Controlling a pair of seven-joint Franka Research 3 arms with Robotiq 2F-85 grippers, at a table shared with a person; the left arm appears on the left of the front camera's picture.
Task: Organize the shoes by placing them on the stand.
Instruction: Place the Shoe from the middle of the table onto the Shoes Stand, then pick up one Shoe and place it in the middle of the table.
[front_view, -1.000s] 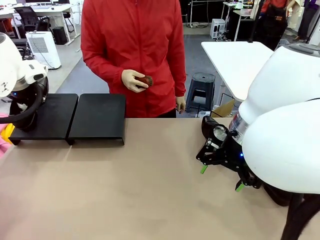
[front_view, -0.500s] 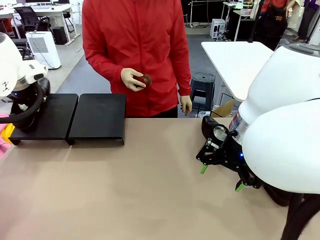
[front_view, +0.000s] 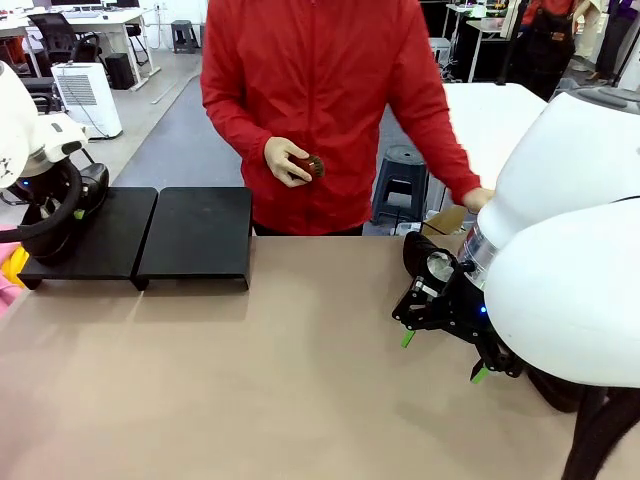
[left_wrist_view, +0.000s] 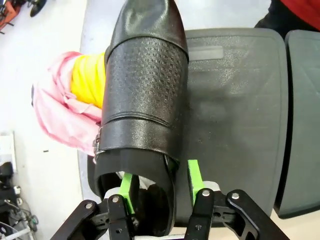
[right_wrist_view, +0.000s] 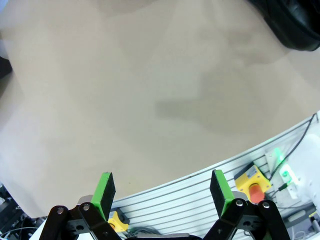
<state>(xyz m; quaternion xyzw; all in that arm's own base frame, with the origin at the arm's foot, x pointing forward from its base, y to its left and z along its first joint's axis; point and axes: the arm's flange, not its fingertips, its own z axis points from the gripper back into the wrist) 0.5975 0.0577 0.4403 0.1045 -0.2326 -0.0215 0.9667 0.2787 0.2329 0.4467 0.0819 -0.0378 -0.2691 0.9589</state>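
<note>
Left gripper (left_wrist_view: 160, 170): jaws apart, straddling heel-side wall of shoe (left_wrist_view: 145, 100), pads clear of leather. Shoe lies on stand (left_wrist_view: 235, 110), outer panel, long axis straight away from gripper, toe toward stand's far edge. Right gripper (front_view: 443, 355): jaws wide apart, well off stand; second shoe (front_view: 425, 258) just behind it, right arm nearer.

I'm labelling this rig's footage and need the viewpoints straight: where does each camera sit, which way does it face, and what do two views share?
Front view: between the arms, facing across the table at the person; the left arm and the right gripper show.
Left wrist view: on the left wrist, looking along the open left gripper at a shoe at the stand.
Right wrist view: on the right wrist, looking down past the open right gripper at the table.
Shared: front and left wrist views both show the stand.
</note>
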